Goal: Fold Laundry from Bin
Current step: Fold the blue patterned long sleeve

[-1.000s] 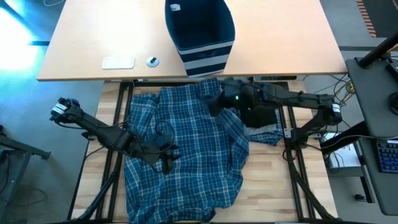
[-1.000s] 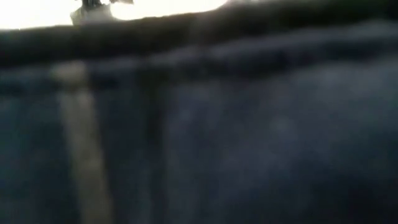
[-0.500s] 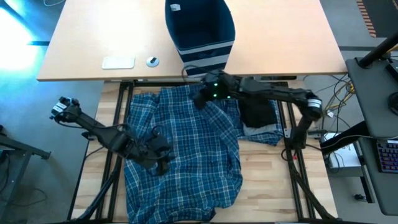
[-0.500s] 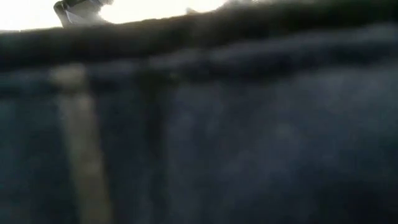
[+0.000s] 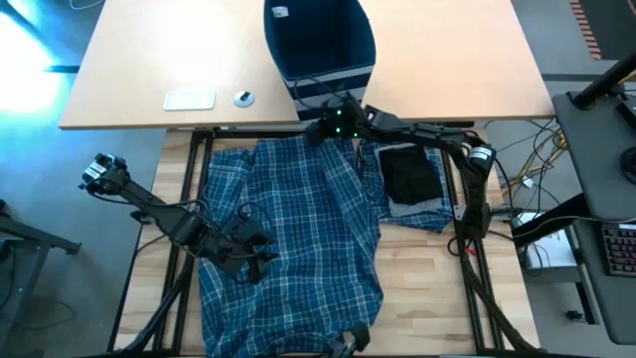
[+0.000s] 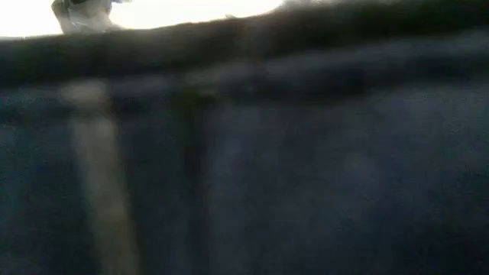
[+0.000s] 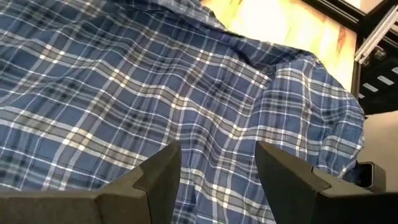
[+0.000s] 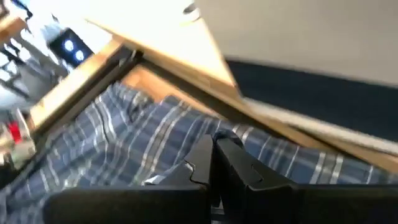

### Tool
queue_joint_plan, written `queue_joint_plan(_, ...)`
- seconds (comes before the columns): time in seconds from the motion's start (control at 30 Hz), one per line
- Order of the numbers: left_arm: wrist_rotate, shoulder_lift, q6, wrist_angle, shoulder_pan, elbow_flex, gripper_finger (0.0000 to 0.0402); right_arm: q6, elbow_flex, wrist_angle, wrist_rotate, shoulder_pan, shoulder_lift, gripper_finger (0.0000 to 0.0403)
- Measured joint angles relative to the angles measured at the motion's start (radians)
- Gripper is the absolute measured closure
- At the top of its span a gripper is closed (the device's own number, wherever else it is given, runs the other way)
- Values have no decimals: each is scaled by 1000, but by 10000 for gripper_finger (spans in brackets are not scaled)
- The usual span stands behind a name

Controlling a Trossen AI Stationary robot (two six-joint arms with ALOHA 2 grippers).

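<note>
Table holds two plaid pieces (image 5: 298, 239), left claw (image 7: 217, 171) open, right claw (image 8: 213, 155) closed on cloth.

Dark blurred cloth (image 6: 252, 168) is filling nearly the whole low view, hiding the table and both arms; only a bright strip is showing along the top. The larger plaid garment (image 5: 298, 239) is running off the high view's bottom edge, covering much of the table beneath it

Plaid laundry (image 5: 298, 239) covers the pale wooden table (image 5: 427, 298), a black piece (image 5: 410, 176) beside it.
</note>
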Motion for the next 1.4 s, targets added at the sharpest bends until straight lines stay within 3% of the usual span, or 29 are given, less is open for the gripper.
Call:
queue_joint_plan(0.23,-53,-18,-75,-102,2,-2,212,18,0,159,-258,-6,-21,389)
queue_joint_plan(0.33,-137,-15,-86,-99,8,-15,212,24,2,226,-271,18,-66,390)
queue_joint_plan(0.47,-361,-16,-159,-96,43,-31,212,9,2,224,-274,42,-111,391)
queue_joint_plan(0.53,-416,-25,-171,-62,97,-31,209,-24,2,212,-267,53,-122,392)
queue_joint_plan(0.63,-379,-26,-37,99,191,-32,193,-39,2,202,-259,57,-133,392)
queue_joint_plan(0.73,-206,-3,106,297,305,-54,163,-42,2,200,-255,57,-132,392)
queue_joint_plan(0.87,-69,25,73,397,476,-83,119,-56,2,194,-254,67,-131,392)
queue_joint_plan(1.07,-112,26,96,613,567,-105,83,-94,2,119,-258,70,-135,392)
queue_joint_plan(1.17,-75,39,104,680,603,-105,82,-100,1,110,-256,69,-135,392)
queue_joint_plan(1.27,-44,74,91,719,621,-105,83,-110,1,117,-256,71,-135,392)
queue_joint_plan(1.4,-127,122,-7,705,638,-105,88,-110,1,117,-259,70,-136,392)
